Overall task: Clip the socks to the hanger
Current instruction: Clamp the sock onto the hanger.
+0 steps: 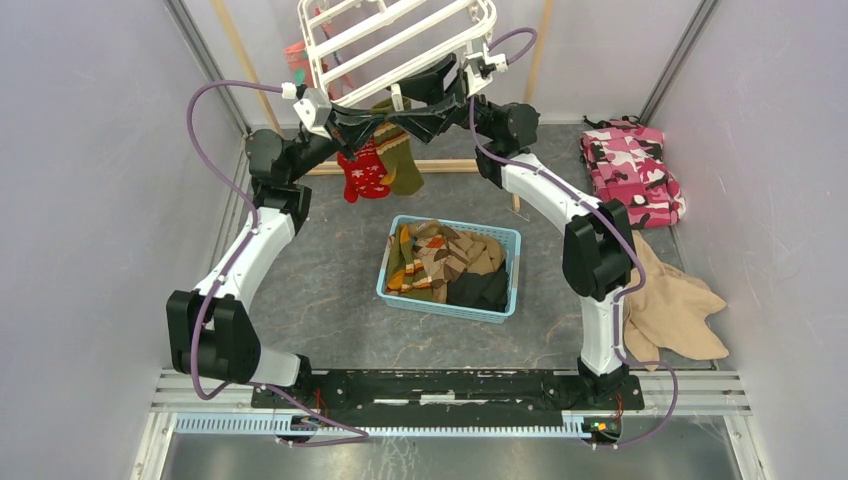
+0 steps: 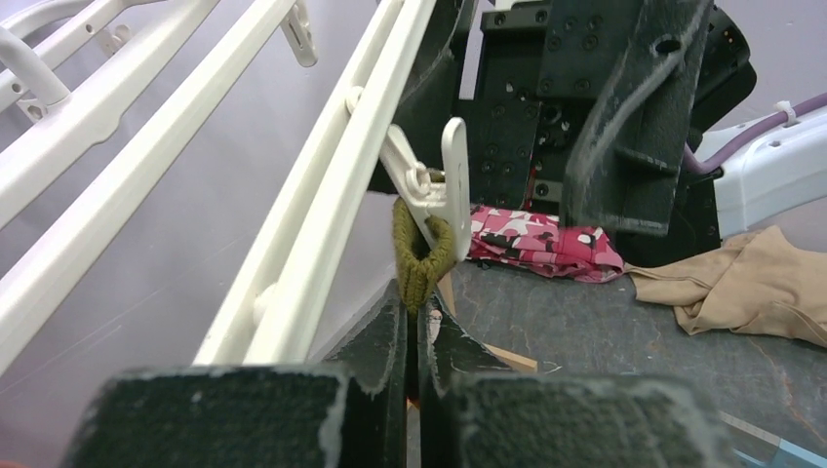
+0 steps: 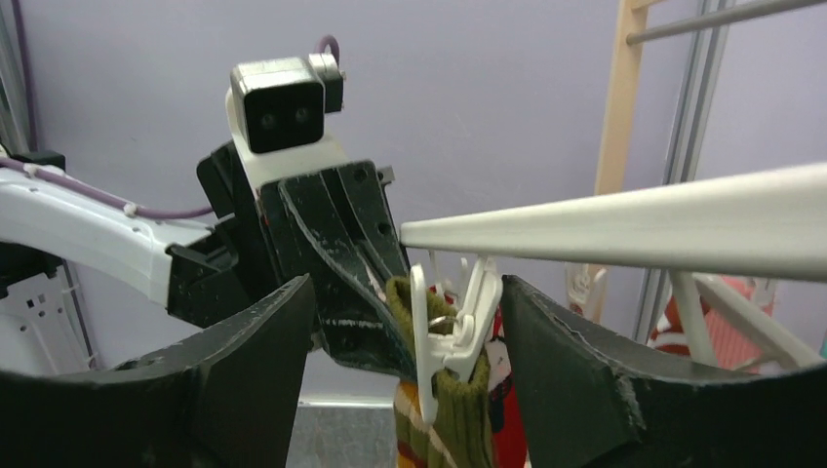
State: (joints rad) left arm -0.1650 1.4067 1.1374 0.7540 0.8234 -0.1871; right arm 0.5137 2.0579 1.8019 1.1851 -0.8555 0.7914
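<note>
Olive ribbed sock (image 3: 444, 419) hangs from a white clip (image 3: 458, 331) on the hanger (image 1: 400, 30), upper centre. Its cuff is grasped by the left jaws; the right jaws are released, straddling the clip. Grey tabletop (image 1: 330, 270), lilac walls (image 1: 90, 150)

You get even, diffuse light in the overhead view, with only faint shadows beneath the arms (image 1: 255, 250) and the basket (image 1: 510, 270). In your wrist views the black fingers (image 2: 224, 414) nearest the lens are dark and slightly soft. The white hanger (image 2: 322, 195) bars look bright, almost washed out.
</note>
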